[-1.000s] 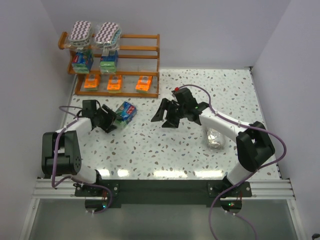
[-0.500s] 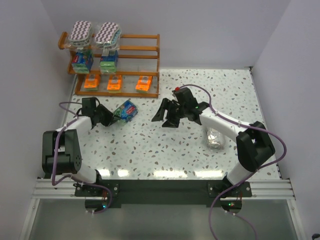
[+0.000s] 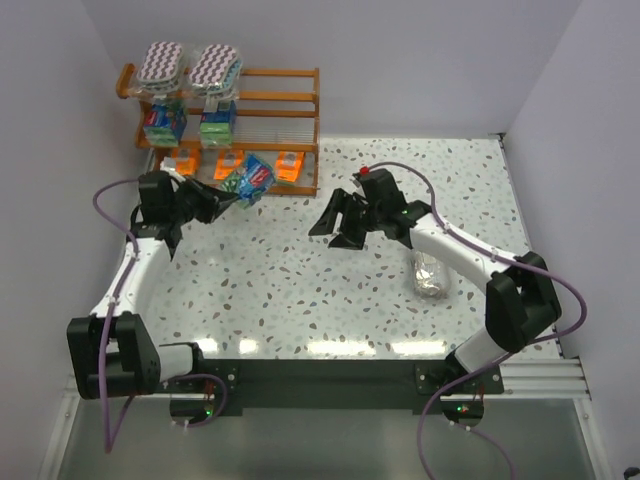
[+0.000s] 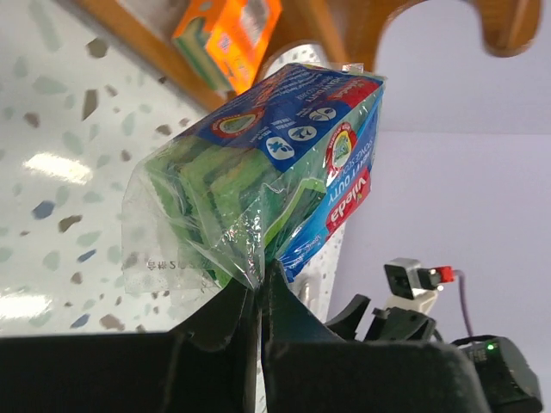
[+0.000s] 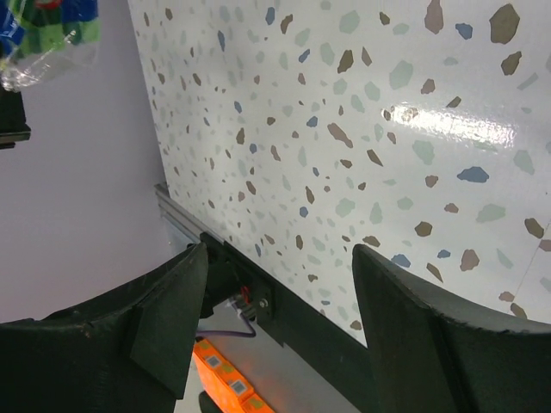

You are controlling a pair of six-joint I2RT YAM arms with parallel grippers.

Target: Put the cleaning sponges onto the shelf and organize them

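1. Nearest, at about 4 o'clock on the speckled surface (image 3: 300,290), a grey-white pad (image 3: 432,275) in clear wrap lies alone; no print on it can be read.
2. Near the centre, the right fingers (image 3: 328,217) hang over bare surface, spread wide with nothing between them.
3. At about 10 o'clock, the left fingers (image 4: 245,301) are pressed together on the clear wrapper seam of a blue-and-green sponge pack (image 4: 258,163). Its label reads "Vileda" in white on red, and the smaller print is too fine to make out. The pack is tilted and held just in front of the shelf's bottom tier.
4. Farthest, at 11 o'clock, stands the orange-brown wooden shelf (image 3: 285,98).
   - Bottom tier: three flat orange packs (image 3: 290,165) in a row, labels unreadable.
   - Middle tier: two blue-and-green blocks (image 3: 216,125) at the left end.
   - Top tier: two purple-white zigzag pads (image 3: 163,62) side by side, above those blocks.
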